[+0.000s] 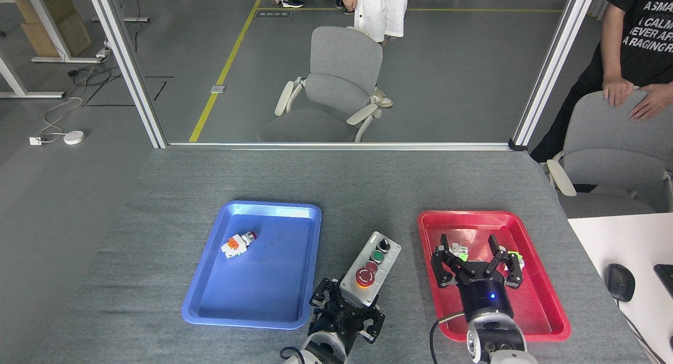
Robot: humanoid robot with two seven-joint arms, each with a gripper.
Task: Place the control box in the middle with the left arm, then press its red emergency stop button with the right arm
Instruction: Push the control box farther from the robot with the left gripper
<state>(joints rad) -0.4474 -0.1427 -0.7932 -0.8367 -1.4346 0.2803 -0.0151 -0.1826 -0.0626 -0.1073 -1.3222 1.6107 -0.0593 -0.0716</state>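
The control box [374,266] is a long light-grey box lying tilted over the bare grey tabletop [368,190], between the two trays. Its red emergency stop button [365,277] sits at the near end, with a small red button, a green button and a black knob beyond it. My left gripper [349,303] is shut on the box's near end, claws on both sides. I cannot tell whether the box rests on the felt. My right gripper [476,259] hangs open over the red tray [547,322], nothing between its claws.
A blue tray [252,295] on the left holds a small white-orange switch part [237,244]. White-green parts [458,250] lie in the red tray under my right claws. A white desk with a black mouse [619,282] adjoins on the right. Chairs and people stand beyond the table.
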